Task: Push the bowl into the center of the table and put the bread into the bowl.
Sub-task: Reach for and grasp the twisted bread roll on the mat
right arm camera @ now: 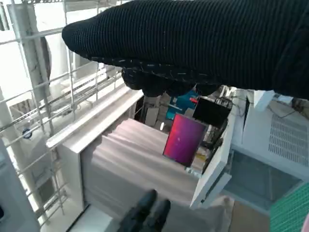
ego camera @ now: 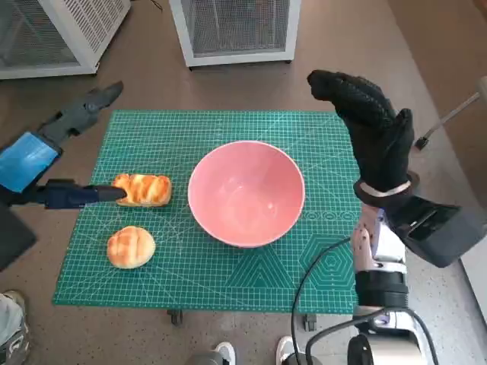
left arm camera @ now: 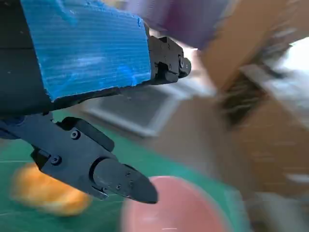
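Note:
A pink bowl sits empty near the middle of the green cutting mat. An oblong bread roll lies left of it, and a round bun lies nearer the front left. My left hand is at the mat's left edge with fingers spread; one finger is well above the oblong roll's end. In the blurred left wrist view the roll and bowl lie below the black fingers. My gloved right hand is raised beside the bowl's right side, holding nothing.
Two white wire-mesh units stand on the floor behind the table. A person's shoes show at the front edge, another foot at the lower left. A cable runs along my right forearm.

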